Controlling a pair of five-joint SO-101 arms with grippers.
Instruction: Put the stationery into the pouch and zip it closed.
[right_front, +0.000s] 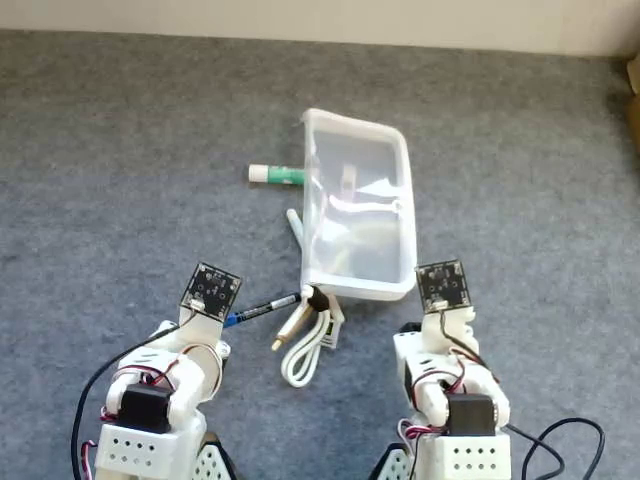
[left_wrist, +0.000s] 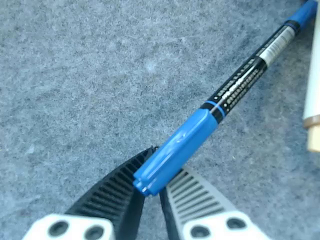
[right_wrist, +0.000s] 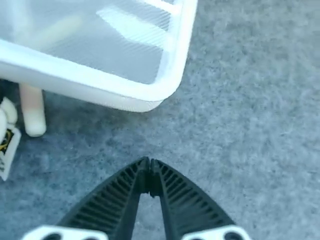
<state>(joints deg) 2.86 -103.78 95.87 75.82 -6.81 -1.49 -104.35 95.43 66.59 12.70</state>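
The left gripper (left_wrist: 152, 186) has its jaws shut and empty at the cap end of the blue marker (left_wrist: 220, 100). The marker slants over the grey carpet (right_front: 120, 150) at the lower centre-left of the high view, its far tip toward the pouch's near corner. The translucent white pouch (right_front: 360, 205) lies in the middle of the frame, with pale shapes showing through it. The right gripper (right_wrist: 149, 175) hangs just below the pouch's lower right corner, jaws pressed together and holding nothing. A green-and-white glue stick (right_front: 275, 174) and a white pen (right_front: 296, 232) lie beside the pouch's left edge. A beige pen (right_front: 291, 328) and a looped white cord (right_front: 308, 355) lie just below it.
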